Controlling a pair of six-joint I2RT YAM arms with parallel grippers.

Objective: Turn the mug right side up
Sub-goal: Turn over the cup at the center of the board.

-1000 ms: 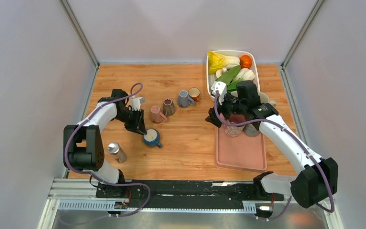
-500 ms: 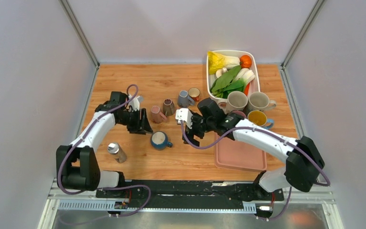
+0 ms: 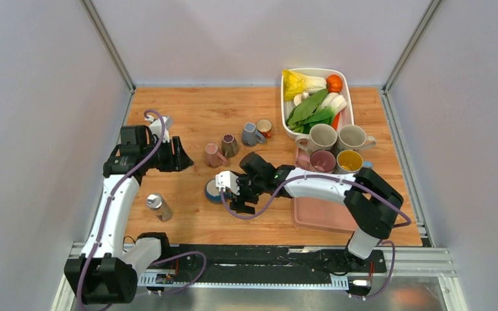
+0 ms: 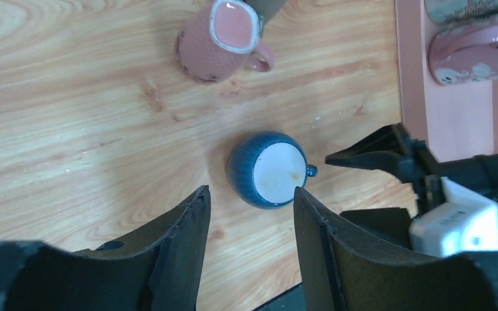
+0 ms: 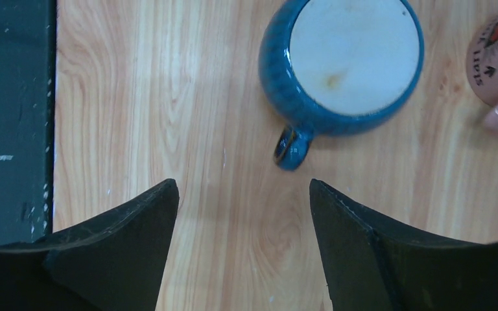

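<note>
Mug and two arms on a wooden table [image 3: 188, 110]: the blue mug [image 3: 211, 190] stands mouth down at the centre of the overhead frame, its pale flat base facing up and bearing a faint brown stain. The right gripper [image 3: 237, 194] sits just to the mug's right, jaws spread and empty. Seen from its own wrist camera, the blue mug [image 5: 340, 65] fills the upper right of the frame. Its small handle [image 5: 292, 146] points down toward the gap between the two dark fingers [image 5: 123, 227], which stay clear of it. The left gripper [image 3: 183, 155] hangs to the upper left of the mug, apart from it, also released with nothing between its jaws. Its wrist view looks down at a slant on the mug [image 4: 269, 170]. A pink mug [image 3: 214, 155] stands beyond the blue one. A pink tray [image 3: 327, 214] lies at lower right, and a small metal bottle [image 3: 159, 206] stands at lower left.
</note>
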